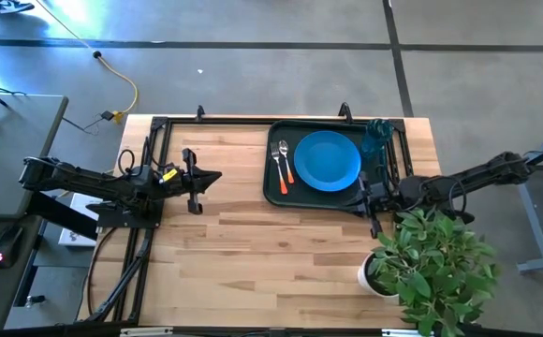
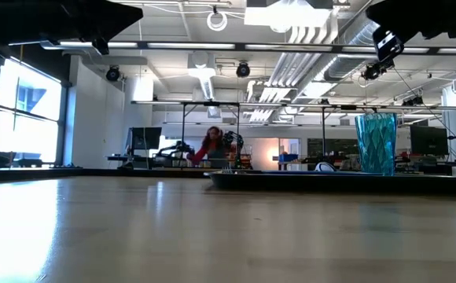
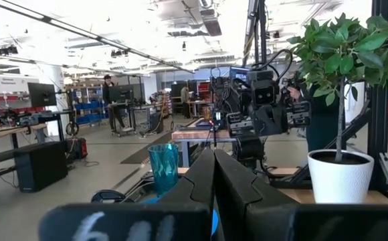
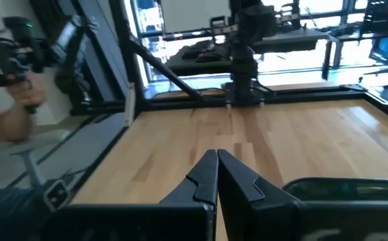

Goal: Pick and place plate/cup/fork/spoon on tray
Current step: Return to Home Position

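Note:
The dark tray (image 1: 276, 192) lies at the table's far right. On it lie the bright-blue plate (image 1: 328, 160) in the middle, the fork (image 1: 276, 165) and the spoon (image 1: 286, 161) side by side left of the plate, and the teal cup (image 1: 376, 138) upright at the tray's far right corner. The cup also shows in the low view (image 2: 376, 144) and the left wrist view (image 3: 163, 167). My left gripper (image 1: 217, 176) is shut and empty at the table's left. My right gripper (image 1: 360, 190) is shut and empty at the tray's near right edge.
A white pot with a green plant (image 1: 435, 257) stands at the table's near right, close to my right arm. Bare wood (image 1: 253, 253) spreads between the two arms and along the near side. A person's hand (image 4: 13, 114) shows beyond the table's near side.

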Tool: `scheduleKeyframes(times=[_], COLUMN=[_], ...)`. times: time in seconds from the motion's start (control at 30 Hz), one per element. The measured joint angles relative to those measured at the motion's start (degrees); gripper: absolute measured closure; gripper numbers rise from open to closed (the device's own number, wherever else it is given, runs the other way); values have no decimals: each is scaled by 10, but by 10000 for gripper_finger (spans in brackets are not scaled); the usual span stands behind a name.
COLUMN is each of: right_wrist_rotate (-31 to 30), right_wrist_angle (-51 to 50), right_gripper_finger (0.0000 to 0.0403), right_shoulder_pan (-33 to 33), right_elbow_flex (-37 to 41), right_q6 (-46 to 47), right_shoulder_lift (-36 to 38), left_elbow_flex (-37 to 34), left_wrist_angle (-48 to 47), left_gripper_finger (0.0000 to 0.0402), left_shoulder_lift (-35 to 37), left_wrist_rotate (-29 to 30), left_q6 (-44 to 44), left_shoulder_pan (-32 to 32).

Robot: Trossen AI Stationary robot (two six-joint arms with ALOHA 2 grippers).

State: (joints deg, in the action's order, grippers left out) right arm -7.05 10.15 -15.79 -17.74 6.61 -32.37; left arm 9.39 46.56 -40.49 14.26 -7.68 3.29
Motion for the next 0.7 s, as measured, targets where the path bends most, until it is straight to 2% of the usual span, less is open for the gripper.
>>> scheduleKeyframes(times=[0.27,0.47,0.53,0.63,0.7], right_wrist_rotate=[0,-12,-10,-9,-1], right_wrist_angle=[-73,-90,-84,-47,-28], right_gripper_finger=[403,403,403,403,403], right_shoulder_pan=[0,0,0,0,0], right_elbow_flex=[-1,32,58,103,128], right_q6=[2,0,5,13,14], right_shoulder_lift=[104,184,214,256,282], left_elbow_flex=[0,-8,-34,-84,-84], left_wrist_angle=[-38,-137,-124,-44,-57], left_gripper_finger=[401,401,401,401,402], left_shoulder_lift=[27,57,61,74,86], left_wrist_rotate=[-1,-7,-8,-1,3], left_q6=[-3,30,35,47,49], left_shoulder_pan=[0,7,13,17,17])
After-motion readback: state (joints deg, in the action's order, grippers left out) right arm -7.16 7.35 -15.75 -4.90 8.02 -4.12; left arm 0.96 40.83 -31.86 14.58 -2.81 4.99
